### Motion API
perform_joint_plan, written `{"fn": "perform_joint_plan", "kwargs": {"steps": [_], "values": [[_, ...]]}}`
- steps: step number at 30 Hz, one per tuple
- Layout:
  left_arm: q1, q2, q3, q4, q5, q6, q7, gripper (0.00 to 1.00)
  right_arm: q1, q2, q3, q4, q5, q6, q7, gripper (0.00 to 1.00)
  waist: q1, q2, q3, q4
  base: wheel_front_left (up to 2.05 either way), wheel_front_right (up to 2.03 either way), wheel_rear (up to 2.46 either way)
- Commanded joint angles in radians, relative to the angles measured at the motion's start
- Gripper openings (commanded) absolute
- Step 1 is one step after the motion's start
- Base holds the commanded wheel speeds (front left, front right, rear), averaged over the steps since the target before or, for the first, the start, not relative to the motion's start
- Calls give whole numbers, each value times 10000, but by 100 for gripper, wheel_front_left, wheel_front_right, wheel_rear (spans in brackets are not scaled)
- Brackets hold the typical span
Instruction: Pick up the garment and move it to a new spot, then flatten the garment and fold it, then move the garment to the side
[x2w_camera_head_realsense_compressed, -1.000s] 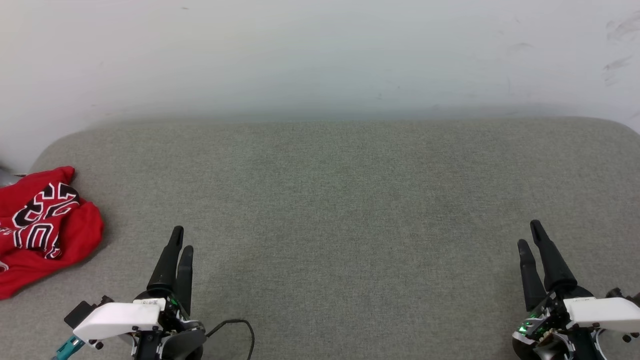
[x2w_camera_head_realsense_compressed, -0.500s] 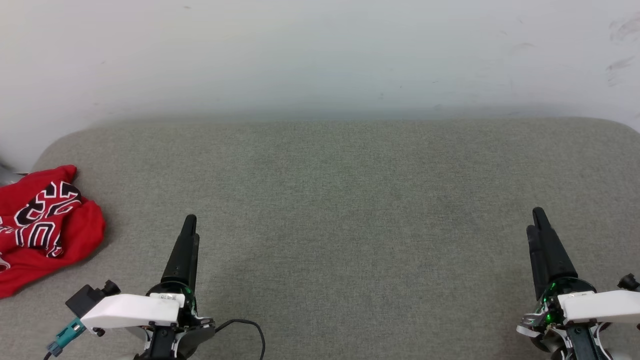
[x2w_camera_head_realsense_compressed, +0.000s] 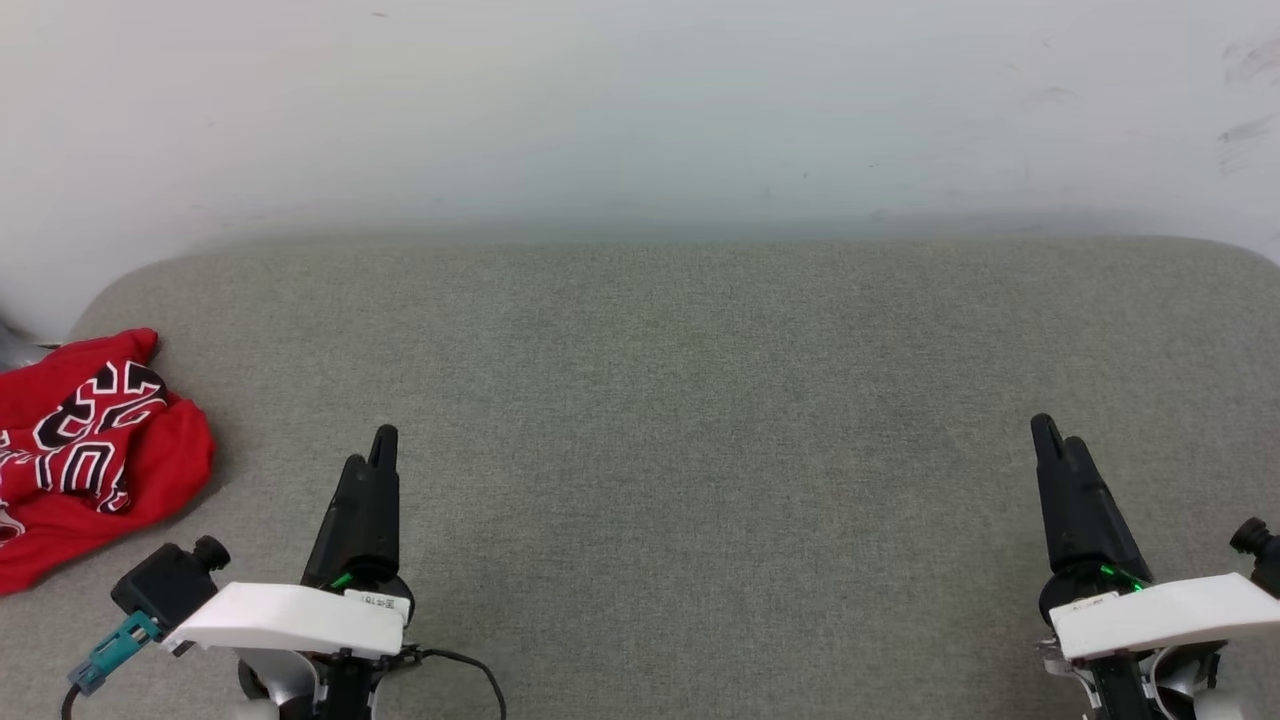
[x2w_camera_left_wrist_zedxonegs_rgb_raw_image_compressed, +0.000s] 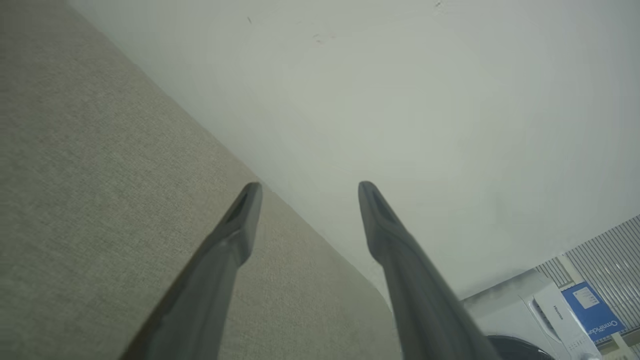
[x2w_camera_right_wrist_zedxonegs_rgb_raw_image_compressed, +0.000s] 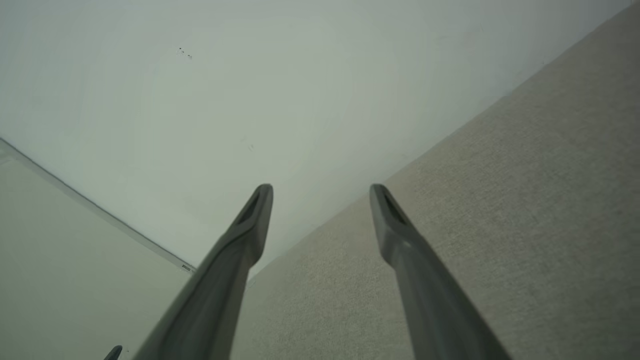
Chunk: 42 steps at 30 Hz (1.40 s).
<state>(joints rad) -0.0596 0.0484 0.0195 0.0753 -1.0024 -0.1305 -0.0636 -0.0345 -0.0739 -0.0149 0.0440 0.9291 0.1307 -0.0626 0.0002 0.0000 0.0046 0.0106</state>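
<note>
Both of my arms have turned a bit since a second ago. Now, in the head view, each pair of fingers looks stacked, with one finger almost hiding the other. My left gripper (x2w_camera_head_realsense_compressed: 370, 448) is low on the left and my right gripper (x2w_camera_head_realsense_compressed: 1057, 432) is low on the right. Both point toward the pale wall (x2w_camera_head_realsense_compressed: 640, 110).

Both grippers are wide open and hold nothing. The wrist views show a big gap between the dark fingers. Under them is the grey cushion (x2w_camera_head_realsense_compressed: 680, 400).

The garment (x2w_camera_head_realsense_compressed: 90, 470) lies in a crumpled heap at the far left edge of the cushion. It is red, with black letters edged in white. It is off to the left of my left gripper, and the two are apart.
</note>
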Motion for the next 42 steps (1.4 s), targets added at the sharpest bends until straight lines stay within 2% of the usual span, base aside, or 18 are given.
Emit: {"fn": "perform_joint_plan", "kwargs": {"steps": [1, 9, 19, 31, 42], "values": [[-44, 16, -3, -200, 578, 6, -95, 100, -53, -5, 39, -209, -506, 0, -113, 100, -2, 0, 0, 3, 0, 0, 0], [51, 42, -129, -108, 2631, 266, -351, 100, 34, -7, 32, -216, -2245, 0, -320, 100, -2, 0, -16, 29, 0, 0, 0], [103, 430, -410, 97, 4575, 657, -655, 100, 93, -112, 22, -307, -3739, 0, -44, 100, -2, 0, -35, 63, 0, 0, 0], [61, 823, -912, 40, 6075, 1080, -972, 100, 266, -80, -175, -486, -5412, 0, -6, 100, -2, 0, -47, 112, 0, 0, 0], [36, 970, -1133, 91, 6814, 1322, -1214, 100, 364, 13, -177, -640, -6429, 0, 81, 100, -2, 0, -50, 156, 0, 0, 0]]}}
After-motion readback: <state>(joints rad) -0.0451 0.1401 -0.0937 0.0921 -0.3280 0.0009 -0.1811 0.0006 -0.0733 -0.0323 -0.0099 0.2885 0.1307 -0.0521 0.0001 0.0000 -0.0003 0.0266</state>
